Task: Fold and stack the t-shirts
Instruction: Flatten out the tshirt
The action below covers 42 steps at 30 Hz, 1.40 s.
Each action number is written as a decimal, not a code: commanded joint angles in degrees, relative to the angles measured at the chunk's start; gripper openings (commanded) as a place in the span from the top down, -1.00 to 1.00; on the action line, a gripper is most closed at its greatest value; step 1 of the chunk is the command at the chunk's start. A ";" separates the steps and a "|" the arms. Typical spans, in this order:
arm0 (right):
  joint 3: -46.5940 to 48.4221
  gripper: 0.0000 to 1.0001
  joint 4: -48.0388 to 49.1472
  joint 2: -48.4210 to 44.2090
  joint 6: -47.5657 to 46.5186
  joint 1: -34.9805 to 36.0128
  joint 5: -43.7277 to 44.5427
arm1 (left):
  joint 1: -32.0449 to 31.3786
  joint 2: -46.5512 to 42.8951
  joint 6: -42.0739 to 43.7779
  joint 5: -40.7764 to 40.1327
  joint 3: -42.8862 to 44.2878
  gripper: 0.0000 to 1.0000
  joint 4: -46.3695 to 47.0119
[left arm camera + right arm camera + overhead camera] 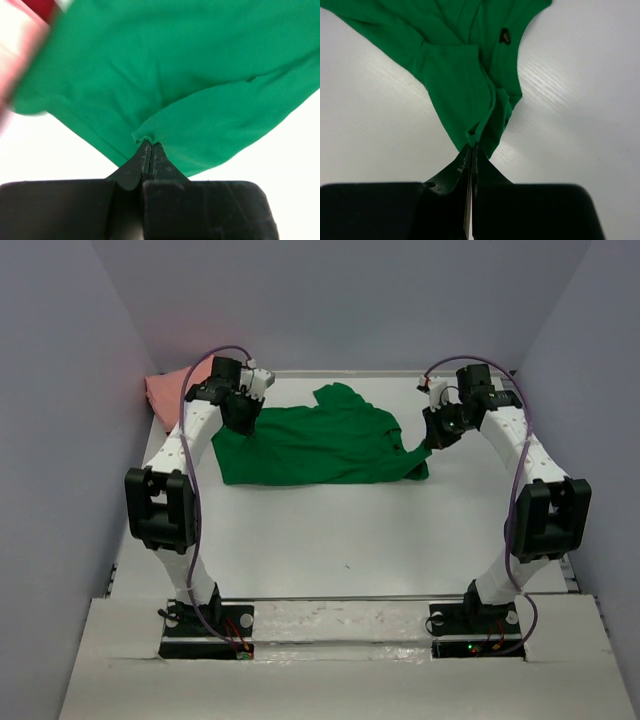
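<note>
A bright green t-shirt (320,445) lies spread across the far middle of the table. My left gripper (243,428) is shut on its left edge, pinching a small fold of green cloth (150,135) at the fingertips. At the shirt's right end my right gripper (433,443) is shut on a bunched corner (477,132), which lifts off the table. A salmon pink t-shirt (172,392) sits in the far left corner behind the left arm. The salmon pink t-shirt (42,7) shows at the top left of the left wrist view.
Grey walls close in on the left, right and back of the white table (340,540). A dark label (505,36) shows inside the green shirt's neckline.
</note>
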 commanded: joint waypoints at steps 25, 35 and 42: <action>31.44 1.00 14.02 16.01 5.08 -8.42 17.42 | -5.97 -4.03 -2.52 -24.62 25.26 1.00 14.81; 42.60 1.00 13.59 19.17 6.40 -8.95 14.08 | -6.76 3.96 -0.33 -25.85 39.76 1.00 16.66; 48.41 1.00 14.11 19.27 7.63 -8.95 11.98 | -7.38 4.06 -0.85 -27.26 41.09 1.00 19.30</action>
